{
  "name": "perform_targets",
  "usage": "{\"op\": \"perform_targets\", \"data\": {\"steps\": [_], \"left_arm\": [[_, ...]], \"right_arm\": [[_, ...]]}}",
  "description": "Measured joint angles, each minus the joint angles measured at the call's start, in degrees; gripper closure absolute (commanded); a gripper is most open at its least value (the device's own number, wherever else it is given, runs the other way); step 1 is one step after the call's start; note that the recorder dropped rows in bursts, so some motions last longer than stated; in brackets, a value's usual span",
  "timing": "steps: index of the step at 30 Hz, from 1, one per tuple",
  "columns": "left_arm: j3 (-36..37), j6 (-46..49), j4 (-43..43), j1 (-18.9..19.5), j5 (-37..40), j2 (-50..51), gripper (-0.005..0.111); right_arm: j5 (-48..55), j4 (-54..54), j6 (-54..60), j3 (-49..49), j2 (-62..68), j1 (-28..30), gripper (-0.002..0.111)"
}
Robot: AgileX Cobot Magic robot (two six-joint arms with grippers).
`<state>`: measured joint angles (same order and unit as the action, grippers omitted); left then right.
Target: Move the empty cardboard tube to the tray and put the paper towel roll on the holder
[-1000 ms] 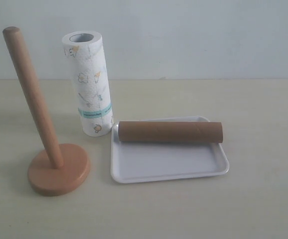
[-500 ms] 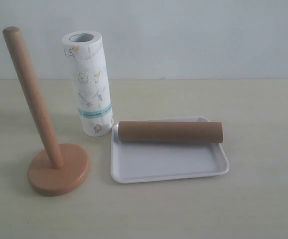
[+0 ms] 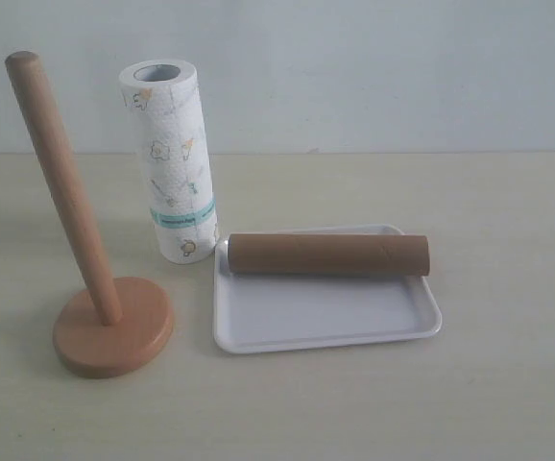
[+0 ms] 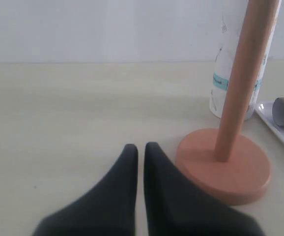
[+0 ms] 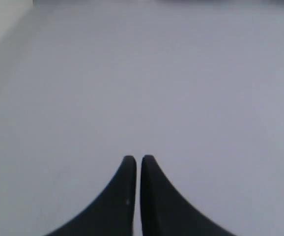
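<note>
Closed and empty: left end effector (image 4: 140,146), right end effector (image 5: 138,157); paper towel roll (image 3: 172,163) beside holder (image 3: 112,331) needing wide, upright grasp.

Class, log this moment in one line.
cardboard tube: on tray | paper towel roll: upright, off holder | left tool: shut | right tool: shut

No visible change anywhere in the scene.
</note>
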<state>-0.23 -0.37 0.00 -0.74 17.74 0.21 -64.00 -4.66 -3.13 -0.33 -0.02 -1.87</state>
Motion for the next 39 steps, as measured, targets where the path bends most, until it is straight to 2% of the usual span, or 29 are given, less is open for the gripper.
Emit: {"op": "perform_targets", "data": {"steps": [2, 4, 9, 11, 12, 16, 19, 21, 23, 25, 29, 34, 36, 39], "left_arm": [[0.0, 0.0, 0.0, 0.0, 0.0, 0.0, 0.103], [0.0, 0.0, 0.0, 0.0, 0.0, 0.0, 0.103], [0.0, 0.0, 0.0, 0.0, 0.0, 0.0, 0.103], [0.0, 0.0, 0.0, 0.0, 0.0, 0.0, 0.103], [0.0, 0.0, 0.0, 0.0, 0.1, 0.0, 0.103], [0.0, 0.0, 0.0, 0.0, 0.1, 0.0, 0.103], [0.0, 0.0, 0.0, 0.0, 0.1, 0.0, 0.103], [0.0, 0.0, 0.0, 0.0, 0.1, 0.0, 0.103], [0.0, 0.0, 0.0, 0.0, 0.1, 0.0, 0.103], [0.0, 0.0, 0.0, 0.0, 0.1, 0.0, 0.103], [0.0, 0.0, 0.0, 0.0, 0.1, 0.0, 0.103], [0.0, 0.0, 0.0, 0.0, 0.1, 0.0, 0.103], [0.0, 0.0, 0.0, 0.0, 0.1, 0.0, 0.103], [0.0, 0.0, 0.0, 0.0, 0.1, 0.0, 0.103]], "right_arm": [[-1.3, -0.1, -4.0, -2.8, 0.0, 0.0, 0.104], [3.6, -0.5, -7.7, -7.5, 0.0, 0.0, 0.104], [26.8, -6.7, -21.9, -24.0, 6.6, 0.0, 0.104], [34.9, -13.4, -31.1, -29.8, 12.1, 0.0, 0.104], [40.6, -21.6, -40.8, -33.4, 17.1, 0.0, 0.104], [48.3, -43.5, -68.3, -33.9, 31.2, 0.0, 0.104], [46.5, -59.4, -86.3, -30.1, 38.5, 0.0, 0.104], [37.0, -71.6, -97.6, -28.2, 45.0, 0.0, 0.104], [25.0, -77.2, -104.4, -27.6, 50.1, 0.0, 0.104], [15.8, -78.7, -105.6, -27.6, 53.4, 0.0, 0.104], [11.0, -78.1, -104.8, -27.6, 55.1, 0.0, 0.104], [0.5, -77.8, -96.2, -27.6, 55.3, -1.9, 0.104], [0.7, -76.8, -96.3, -27.6, 55.3, -4.1, 0.104], [9.3, -72.8, -97.4, -27.6, 55.3, -9.8, 0.104]]}}
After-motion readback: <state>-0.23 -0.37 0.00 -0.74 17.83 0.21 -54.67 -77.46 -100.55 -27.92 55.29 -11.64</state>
